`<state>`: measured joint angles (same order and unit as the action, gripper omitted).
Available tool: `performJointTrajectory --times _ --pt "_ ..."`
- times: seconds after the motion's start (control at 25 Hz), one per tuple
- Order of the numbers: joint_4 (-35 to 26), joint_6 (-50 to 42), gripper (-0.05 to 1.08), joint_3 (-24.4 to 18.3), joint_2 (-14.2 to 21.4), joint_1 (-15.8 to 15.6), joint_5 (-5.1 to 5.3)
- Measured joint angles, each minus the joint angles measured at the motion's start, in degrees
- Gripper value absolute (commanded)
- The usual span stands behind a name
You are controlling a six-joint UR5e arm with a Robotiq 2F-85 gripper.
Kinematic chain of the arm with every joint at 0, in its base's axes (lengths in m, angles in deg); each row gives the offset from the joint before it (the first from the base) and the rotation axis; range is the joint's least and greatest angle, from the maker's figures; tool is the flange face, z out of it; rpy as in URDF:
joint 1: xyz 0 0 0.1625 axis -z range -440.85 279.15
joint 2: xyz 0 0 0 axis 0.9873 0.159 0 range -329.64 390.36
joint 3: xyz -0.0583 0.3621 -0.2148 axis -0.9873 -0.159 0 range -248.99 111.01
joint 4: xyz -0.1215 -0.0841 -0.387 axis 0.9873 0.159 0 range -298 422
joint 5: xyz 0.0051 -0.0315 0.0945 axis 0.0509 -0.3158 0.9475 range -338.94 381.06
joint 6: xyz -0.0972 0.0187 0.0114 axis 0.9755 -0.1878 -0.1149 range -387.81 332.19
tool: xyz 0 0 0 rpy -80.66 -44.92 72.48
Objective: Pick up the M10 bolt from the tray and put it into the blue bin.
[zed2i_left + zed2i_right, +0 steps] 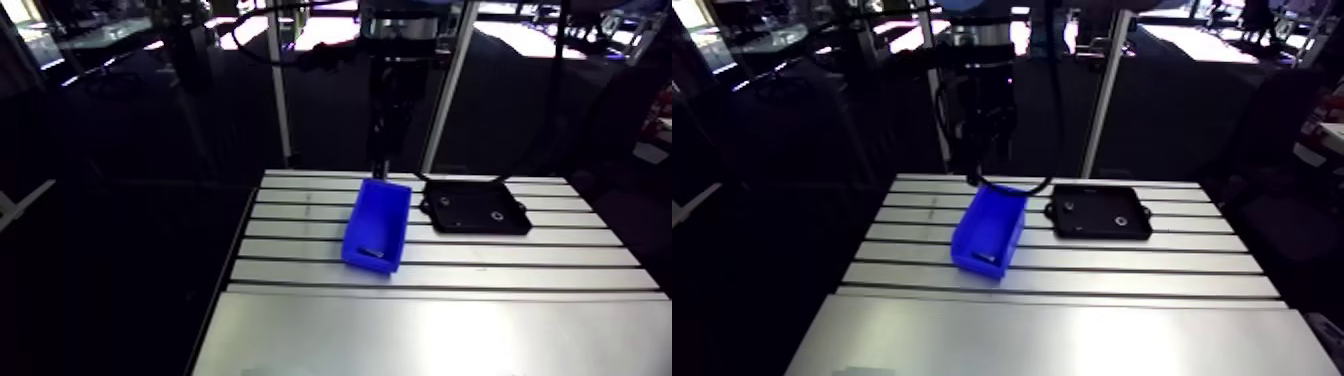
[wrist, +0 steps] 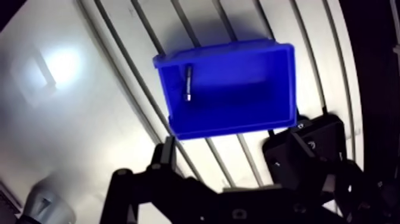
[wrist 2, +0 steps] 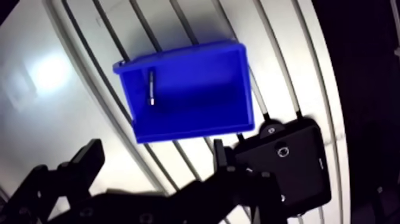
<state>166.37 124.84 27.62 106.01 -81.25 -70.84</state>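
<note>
Wrist view, nearest first: the gripper [image 3: 153,145] stands wide open and empty, with nothing between its dark fingers [image 3: 89,158]. It hangs well above the slotted table [image 1: 450,320].

Below and ahead of the fingers sits the blue bin [image 3: 190,128], upright and open side up. The M10 bolt [image 2: 188,83] lies flat on the bin floor, close against one end wall and roughly parallel to it. By the arm view this is the end nearer the camera.

Just beside the bin is the black tray [image 3: 297,173]. It holds two small ring-shaped parts [image 3: 283,151]; whether they are nuts or washers cannot be told. No bolt shows in the tray.

Assessment: the placement appears complete.

Handling: the bolt is judged to be rigid steel, dense for its size and not fragile. Its round shank is liable to roll or slip. Any further grip is best taken across the mid-shank, fingers square to its axis. The adjacent wall leaves little clearance on that side.
</note>
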Motion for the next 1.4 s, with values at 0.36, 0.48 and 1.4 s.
performJointTrajectory --times 0.36,0.48,1.4 --pt "-10.2 -25.1 0.02 -10.2 1.3 0.3 0.23" --pt "-13.4 -34.0 0.02 -14.1 1.3 0.7 0.51" --pt "-21.2 -61.0 0.02 -22.8 3.5 5.5 0.93"
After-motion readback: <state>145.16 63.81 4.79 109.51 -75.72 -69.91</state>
